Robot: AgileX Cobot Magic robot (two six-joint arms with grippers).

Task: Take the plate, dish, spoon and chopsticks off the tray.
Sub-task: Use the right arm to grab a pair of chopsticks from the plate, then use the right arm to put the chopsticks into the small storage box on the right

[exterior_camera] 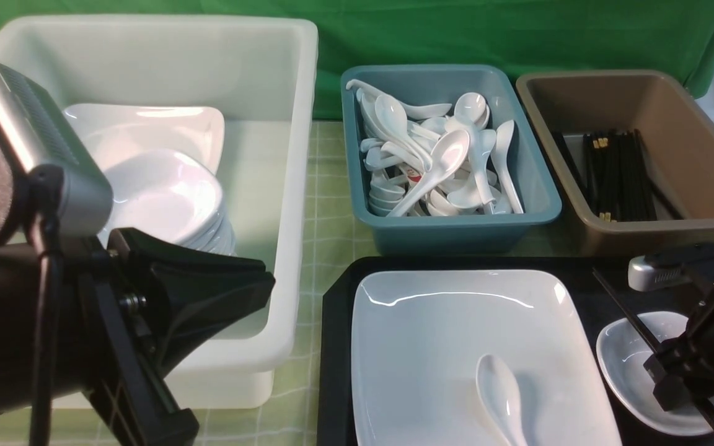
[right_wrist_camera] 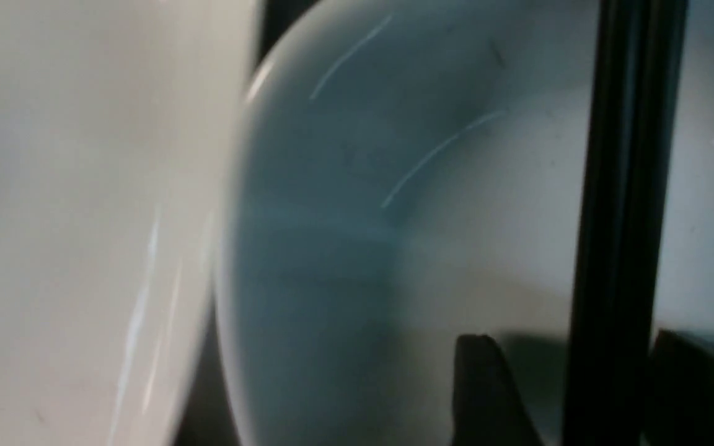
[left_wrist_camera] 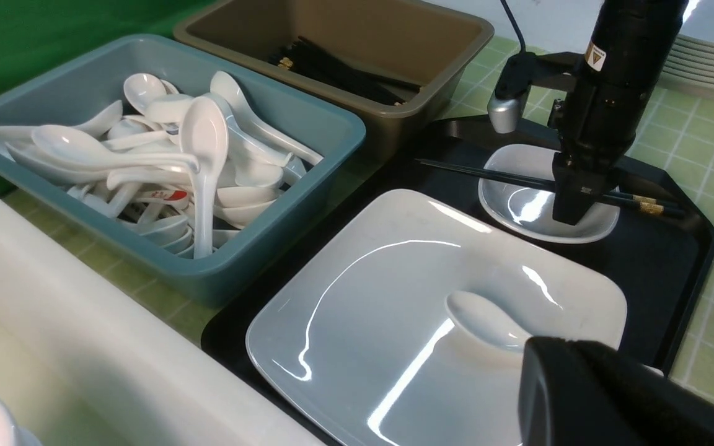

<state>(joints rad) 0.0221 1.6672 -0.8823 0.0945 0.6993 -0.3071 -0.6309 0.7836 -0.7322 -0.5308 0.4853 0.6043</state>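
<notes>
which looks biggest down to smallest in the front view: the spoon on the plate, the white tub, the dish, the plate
1. tub
2. plate
3. dish, though part of it is hidden
4. spoon

A green cloth backdrop [exterior_camera: 456, 31] hangs behind a pale green checked tablecloth [exterior_camera: 326, 204].

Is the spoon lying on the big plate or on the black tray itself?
On the plate: the spoon rests its bowl on the white surface, clear of the tray; its handle end is out of view.
</notes>
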